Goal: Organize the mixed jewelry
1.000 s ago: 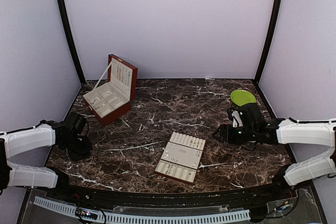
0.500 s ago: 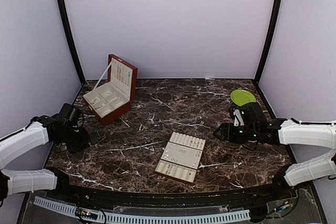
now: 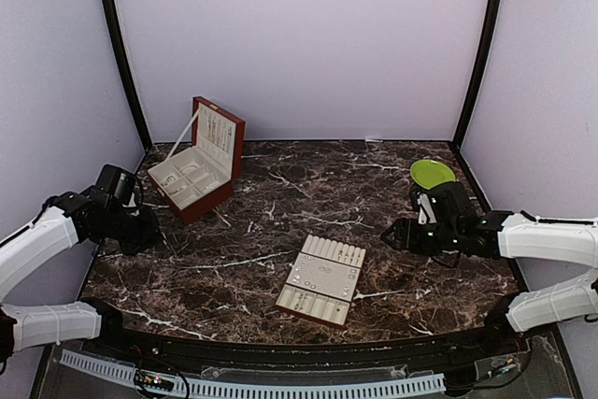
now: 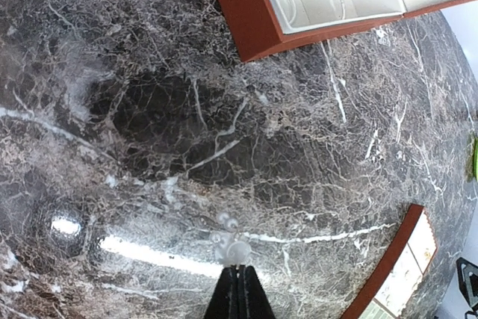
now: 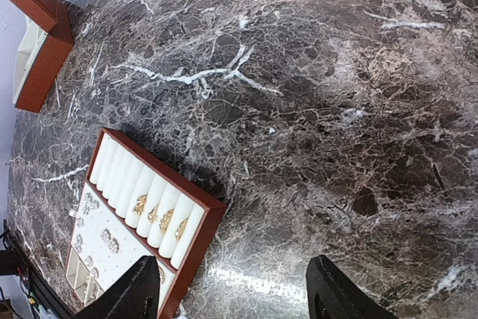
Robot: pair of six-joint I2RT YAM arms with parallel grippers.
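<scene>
My left gripper (image 4: 239,274) is shut on a small pale, silvery jewelry piece (image 4: 233,248) that sticks out past the fingertips, above bare marble. In the top view the left gripper (image 3: 145,229) hovers at the table's left, just in front of the open red-brown box (image 3: 196,173). The cream slotted tray (image 3: 322,279) lies near the front centre. Gold rings (image 5: 160,214) sit in its rolls and silvery pieces (image 5: 108,238) lie on its flat part. My right gripper (image 5: 235,296) is open and empty, just right of the tray's corner (image 5: 213,222).
A lime green plate (image 3: 432,172) sits at the back right, behind my right arm. The box's upright lid (image 3: 220,135) faces the table. The box's corner (image 4: 246,13) shows ahead of my left gripper, and the tray's edge (image 4: 399,259) to its right.
My left arm has risen and swung back toward the box with the piece pinched in its fingers. The right arm has hardly moved.
</scene>
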